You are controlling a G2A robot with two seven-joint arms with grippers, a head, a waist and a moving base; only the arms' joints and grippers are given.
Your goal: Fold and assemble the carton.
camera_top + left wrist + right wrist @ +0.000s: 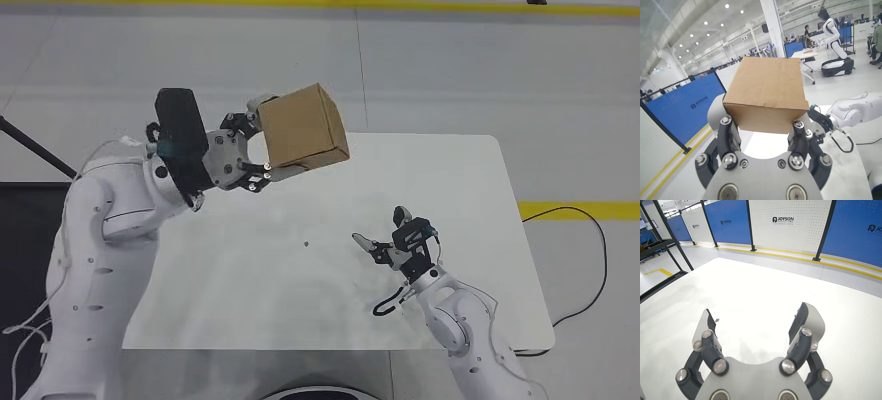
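Observation:
A brown carton (304, 126), formed into a closed box, hangs in the air above the table's far left edge. My left gripper (262, 145) is shut on it, one finger on each side of the carton (766, 94) near its end. My left gripper (764, 121) holds it tilted, well off the white table (300, 290). My right gripper (384, 232) stands open low over the table toward the front right, with nothing between its fingers. The right wrist view has my right gripper (755, 317) over bare tabletop, and its ridged black pads (797, 321) are wide apart.
A small dark speck (304, 243) lies on the table near its middle, and the same speck (717, 320) sits beside one right finger. A black cable (580, 260) runs across the floor right of the table. Blue and white fence panels (787, 222) stand beyond the far edge.

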